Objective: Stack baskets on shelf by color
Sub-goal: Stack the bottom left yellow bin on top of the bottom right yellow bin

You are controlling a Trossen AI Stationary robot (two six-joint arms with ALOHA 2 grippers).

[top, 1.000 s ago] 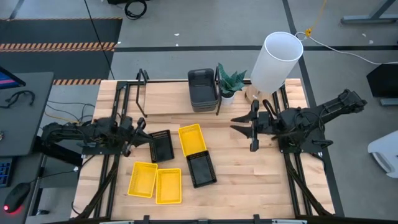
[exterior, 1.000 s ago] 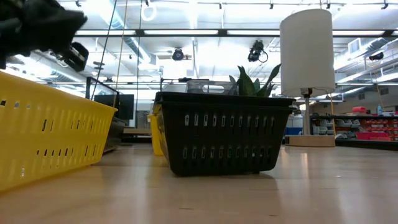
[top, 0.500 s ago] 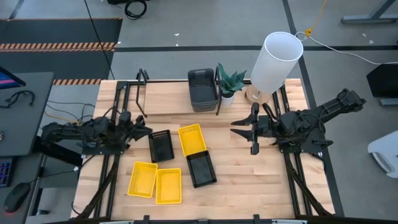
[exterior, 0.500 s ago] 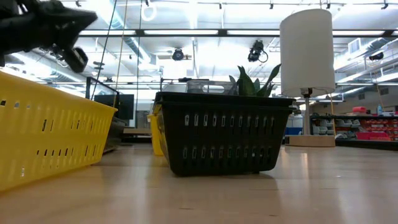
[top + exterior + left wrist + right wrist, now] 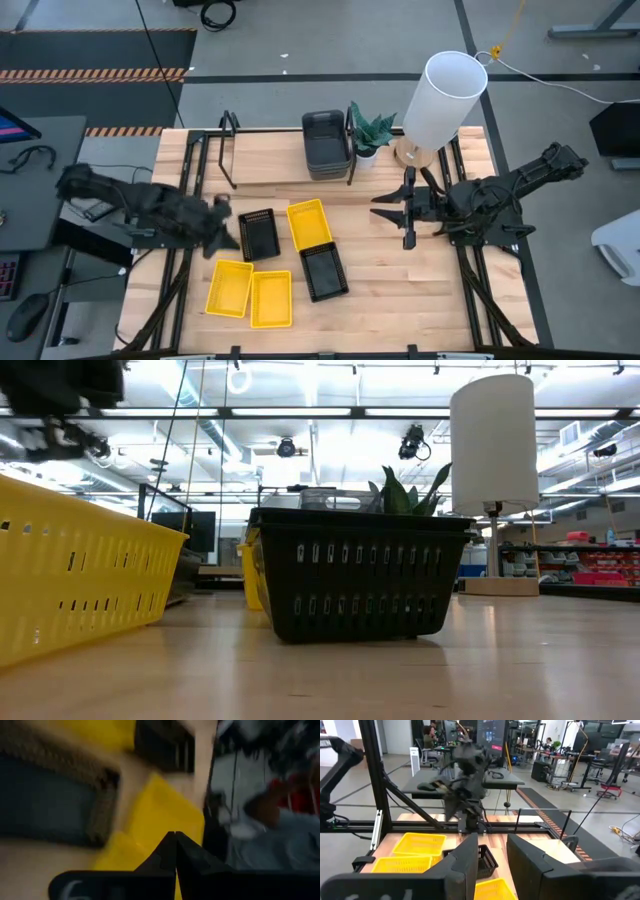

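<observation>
Hovering pressed together and empty, the left end effector (image 5: 222, 224) sits just beside the black mesh-walled plastic basket (image 5: 259, 234); next it must spread and grip the nearest yellow basket's rim.

Dark grey baskets (image 5: 326, 146) are seen nested in one stack on the shelf (image 5: 270, 160). Near the left pincer (image 5: 222, 226), a black mesh basket (image 5: 259, 234) lies just beside it, with a yellow one (image 5: 309, 223) beyond. Another black basket (image 5: 324, 273) and two side-by-side yellow baskets (image 5: 250, 293) lie flat nearby.
</observation>
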